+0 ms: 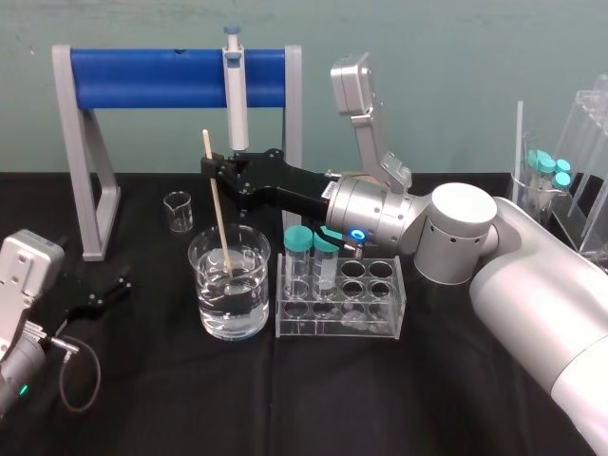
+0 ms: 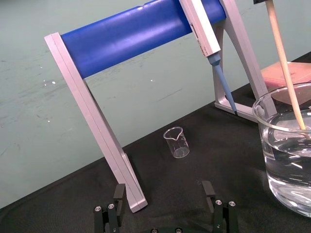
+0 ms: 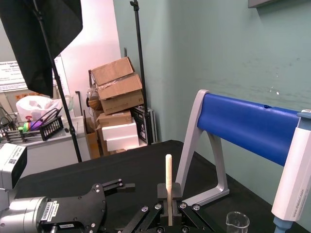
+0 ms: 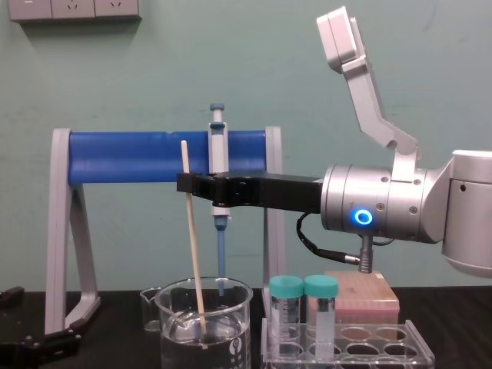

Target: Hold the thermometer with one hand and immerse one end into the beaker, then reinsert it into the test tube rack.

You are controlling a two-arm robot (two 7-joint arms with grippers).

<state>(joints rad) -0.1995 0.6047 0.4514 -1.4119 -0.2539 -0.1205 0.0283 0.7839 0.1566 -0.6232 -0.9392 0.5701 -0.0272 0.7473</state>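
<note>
From where I stand, the right gripper [image 1: 211, 169] reaches out sideways from the robot's right. Its black fingers are clamped on the thermometer [image 1: 218, 214] well up the shaft, so a short stub of the cream rod sticks out above them. The long part hangs down below the gripper. The rod's long axis runs nearly upright, with the top end leaning a little toward the robot's left. The bottom end points down into the beaker [image 1: 229, 285], which sits directly under the fingers. That lower end is under the surface of the water [image 1: 231, 309]. Through the curved glass I can't quite tell whether the tip touches the bottom. The test tube rack [image 1: 332, 328] stands just beside the beaker, beneath the gripper's wrist, and two teal-capped tubes [image 1: 298, 256] stand in its holes nearest the beaker. Just behind the gripper's fingers a grey pipette [image 1: 235, 95] hangs from the blue-barred stand [image 1: 176, 78]. A small beaker [image 1: 178, 211] sits below and to the left of the fingertips, near the stand's foot. In the chest view a pink box [image 4: 361, 296] lies under the gripper's wrist, behind the rack. The left gripper [image 1: 114, 285] rests low by the black table [image 1: 142, 380], well apart from the beaker, with its fingers spread wide.
</note>
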